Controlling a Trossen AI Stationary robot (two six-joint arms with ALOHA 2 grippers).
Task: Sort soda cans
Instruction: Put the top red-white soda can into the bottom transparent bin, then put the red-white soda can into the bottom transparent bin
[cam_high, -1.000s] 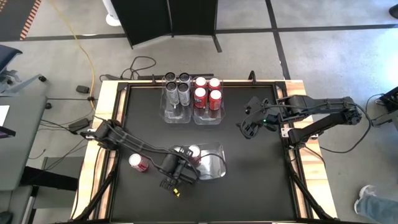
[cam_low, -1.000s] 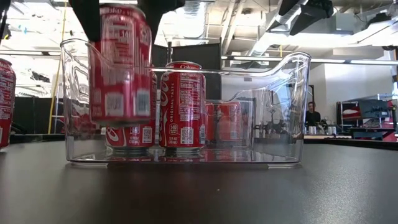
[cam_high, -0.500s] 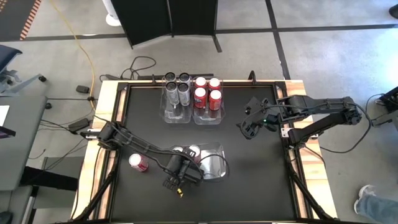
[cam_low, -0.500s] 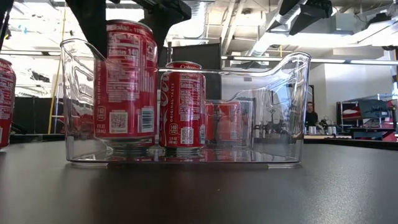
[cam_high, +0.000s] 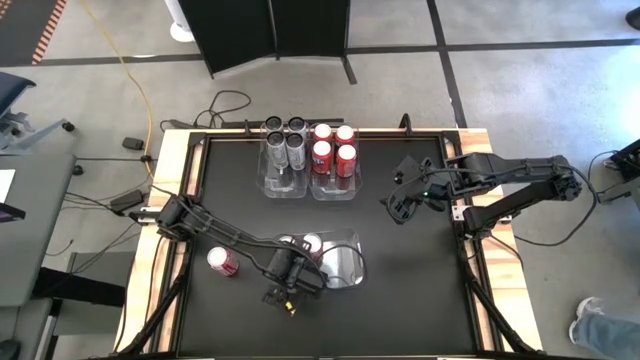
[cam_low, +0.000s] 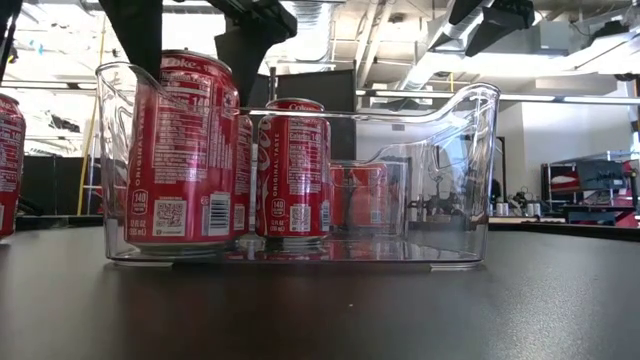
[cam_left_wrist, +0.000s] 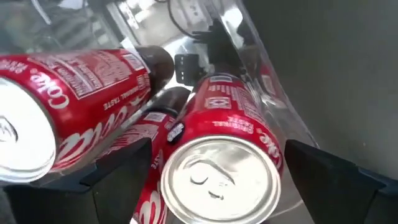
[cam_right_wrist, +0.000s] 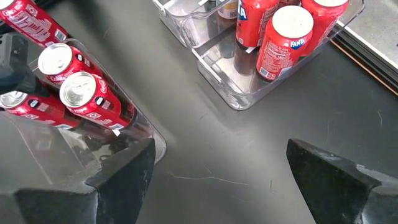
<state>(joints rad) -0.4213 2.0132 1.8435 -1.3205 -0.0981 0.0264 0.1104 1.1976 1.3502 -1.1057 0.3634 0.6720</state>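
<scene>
A clear bin (cam_high: 340, 265) sits mid-table with three red soda cans in it. The nearest one (cam_low: 180, 150) stands upright on the bin floor at the near left end. My left gripper (cam_low: 190, 40) points down over it, open, one finger on either side of the can's top (cam_left_wrist: 217, 180). Two more red cans (cam_high: 312, 243) stand behind it. Another red can (cam_high: 222, 262) stands on the table left of the bin. My right gripper (cam_high: 398, 207) hangs open over the table's right part, nothing between its fingers.
Two clear bins stand side by side at the far edge: one with silver-grey cans (cam_high: 285, 148), one with red cans (cam_high: 333, 152). Open black tabletop (cam_high: 410, 290) lies right of and in front of the middle bin. A raised frame (cam_high: 470, 250) borders the table.
My left gripper has come down with the red can into the near left end of the bin. The can hung above the floor a second ago; it now stands on the bin floor, and the fingers have let go of it. My right arm has kept still.
</scene>
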